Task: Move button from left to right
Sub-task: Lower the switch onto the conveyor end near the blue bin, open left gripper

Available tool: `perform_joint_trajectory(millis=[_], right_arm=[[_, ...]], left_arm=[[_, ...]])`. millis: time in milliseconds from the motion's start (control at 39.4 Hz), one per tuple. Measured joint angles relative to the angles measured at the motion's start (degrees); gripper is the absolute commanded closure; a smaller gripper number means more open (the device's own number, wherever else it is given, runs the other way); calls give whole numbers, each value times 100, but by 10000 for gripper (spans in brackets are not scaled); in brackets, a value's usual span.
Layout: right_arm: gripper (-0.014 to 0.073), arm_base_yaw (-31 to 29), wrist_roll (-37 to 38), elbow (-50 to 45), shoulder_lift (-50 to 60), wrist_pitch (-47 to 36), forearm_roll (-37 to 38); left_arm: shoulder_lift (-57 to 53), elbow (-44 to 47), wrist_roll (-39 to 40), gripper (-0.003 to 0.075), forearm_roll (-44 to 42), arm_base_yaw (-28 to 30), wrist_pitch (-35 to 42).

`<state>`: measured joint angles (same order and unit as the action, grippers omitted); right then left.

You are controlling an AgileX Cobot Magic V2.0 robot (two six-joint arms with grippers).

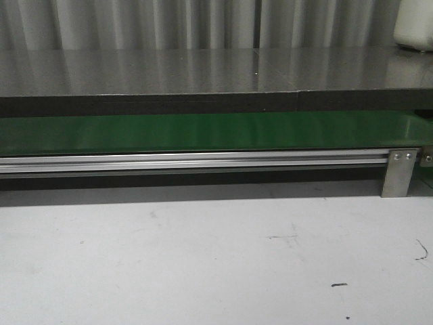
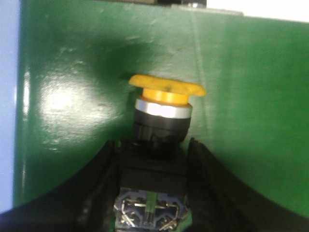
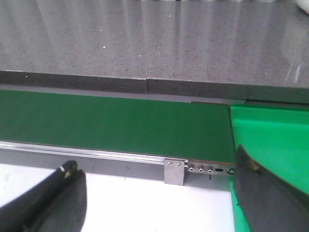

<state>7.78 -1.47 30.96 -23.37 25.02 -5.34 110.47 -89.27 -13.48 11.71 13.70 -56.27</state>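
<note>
While the left gripper (image 2: 153, 159) is clamped on the button (image 2: 161, 128) w/ a finger on either side of its black body, orange-yellow cap pointing away from the wrist, the button sits over the green belt (image 2: 72, 96). Right gripper (image 3: 159, 193) is spread wide w/ nothing btwn its fingers, above the white table (image 3: 125, 203) near the belt's end by a brighter green panel (image 3: 270, 135). Front view: bare belt, alu rail (image 1: 196, 161), grey counter (image 1: 203, 71); no arms or button visible.

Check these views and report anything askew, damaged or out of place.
Nothing is clearly wrong. The button sits between the left gripper fingers over the green belt, its orange-yellow cap intact. The right gripper is open and empty. The white table shows only a few dark scuff marks.
</note>
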Motion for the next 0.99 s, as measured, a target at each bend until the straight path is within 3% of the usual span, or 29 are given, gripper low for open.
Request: perform_joint_trajectory(millis=[152,203,304,457,659,761,989], right_arm=[[-40,0,0,0,0,0,0],[-40,0,0,0,0,0,0],[-40,0,0,0,0,0,0],[-40,0,0,0,0,0,0],[-40,0,0,0,0,0,0],[-40,0,0,0,0,0,0],[-40,0,0,0,0,0,0]], left_arm=[[-2,4,0,143,0,-74,0],[-2,-39,0,108,0,-86,-14],[-29,-170,0,126,0,-136,-69],[-274,-353,-88,223,0,-288,-246],[-706,-453,-215,596,12,-573,-647],[-756,-457,-240,740,12,-696,-944],[-902,-428,-275,741,12,-891,-1317]])
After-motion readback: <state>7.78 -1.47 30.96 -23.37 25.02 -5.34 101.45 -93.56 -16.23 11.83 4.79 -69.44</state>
